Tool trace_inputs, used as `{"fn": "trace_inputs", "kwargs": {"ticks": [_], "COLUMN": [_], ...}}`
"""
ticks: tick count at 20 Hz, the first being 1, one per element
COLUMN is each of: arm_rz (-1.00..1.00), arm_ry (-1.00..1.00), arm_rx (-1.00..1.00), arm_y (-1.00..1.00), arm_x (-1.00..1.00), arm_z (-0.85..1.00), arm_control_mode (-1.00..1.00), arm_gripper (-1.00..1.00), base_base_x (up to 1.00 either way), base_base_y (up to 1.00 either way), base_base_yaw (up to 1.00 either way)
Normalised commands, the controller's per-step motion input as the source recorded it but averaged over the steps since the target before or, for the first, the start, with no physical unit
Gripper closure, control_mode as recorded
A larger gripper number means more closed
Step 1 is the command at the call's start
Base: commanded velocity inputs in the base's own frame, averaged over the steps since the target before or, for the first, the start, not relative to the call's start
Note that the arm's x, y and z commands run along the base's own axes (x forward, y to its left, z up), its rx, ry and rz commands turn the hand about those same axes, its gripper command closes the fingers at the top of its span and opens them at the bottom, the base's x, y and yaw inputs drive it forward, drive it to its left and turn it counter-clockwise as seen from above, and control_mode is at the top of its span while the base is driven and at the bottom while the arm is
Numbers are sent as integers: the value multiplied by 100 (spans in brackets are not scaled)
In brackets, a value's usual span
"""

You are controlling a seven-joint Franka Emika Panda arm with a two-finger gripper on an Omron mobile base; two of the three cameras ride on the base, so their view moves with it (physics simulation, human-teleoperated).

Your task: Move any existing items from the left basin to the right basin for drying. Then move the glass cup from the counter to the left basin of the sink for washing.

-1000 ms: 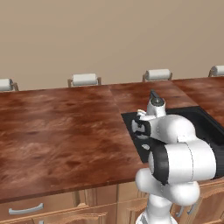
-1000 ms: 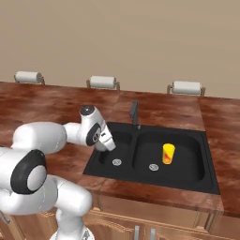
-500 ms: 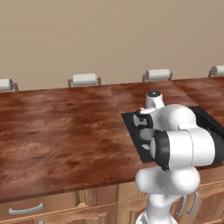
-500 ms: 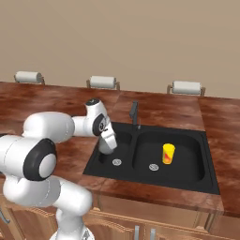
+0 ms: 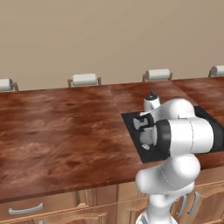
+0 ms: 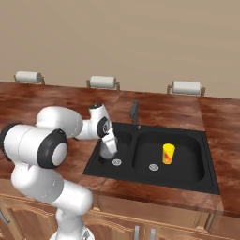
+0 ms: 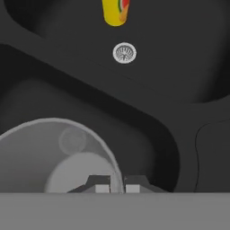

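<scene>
My gripper [image 6: 109, 151] hangs low in the left basin [image 6: 123, 140] of the black sink [image 6: 154, 183]. In the hand view its fingertips [image 7: 102, 186] pinch the rim of the glass cup [image 7: 49, 155], a grey translucent cylinder seen from above; the gripper [image 7: 117, 185] is shut on it. The cup hangs over the left basin's floor [image 7: 143, 134]. The yellow cup with a red mark [image 6: 168, 153] stands upright in the wider right basin [image 6: 187, 161], beyond the divider, and shows again as the yellow cup [image 7: 115, 11] at the top of the hand view.
A dark faucet [image 6: 134, 114] rises behind the divider. Each basin has a round silver drain [image 6: 153, 166]. The reddish-brown counter [image 6: 56, 101] stretches left of the sink, with paper-towel rolls [image 6: 104, 82] along its back edge. My white arm covers much of the sink [image 5: 136, 119] in the left base view.
The hand has swung right and down from the sink's left rim into the left basin, carrying the glass cup. The yellow cup has stayed put.
</scene>
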Motion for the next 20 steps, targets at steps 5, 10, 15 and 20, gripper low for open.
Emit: {"fn": "trace_inputs", "kwargs": {"ticks": [5,10,15,20], "arm_rz": [-9,-12,-8,-1], "arm_ry": [0,0,0,0], "arm_rx": [0,0,0,0], "arm_y": [-20,-31,-7,0], "arm_x": [0,0,9,11], "arm_z": [-29,-10,-13,-25], "arm_control_mode": [-100,-100,-100,-100], "arm_gripper": [100,100,100,100], "base_base_x": [0,0,0,0], "base_base_y": [0,0,0,0], "base_base_yaw": [0,0,0,0]}}
